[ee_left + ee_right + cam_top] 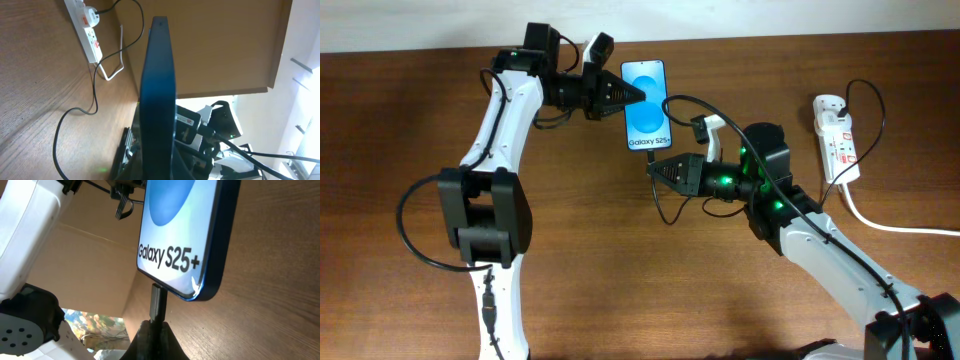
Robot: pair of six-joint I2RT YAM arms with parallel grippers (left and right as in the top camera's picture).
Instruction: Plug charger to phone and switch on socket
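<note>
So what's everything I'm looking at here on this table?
phone: one, black-edged with a light-blue screen reading Galaxy S25+, upper middle.
charger: one, thin black cable, its plug tip at the phone's bottom edge.
socket: one, white strip with red switches, far right.
white cord: one, thick, running from the socket off the right edge.
table: one, brown wood, under everything.
arms: two, white and black, one on each side.
left tool: one, black, shut on the phone's side.
right tool: one, black, shut on the charger's plug.
</note>
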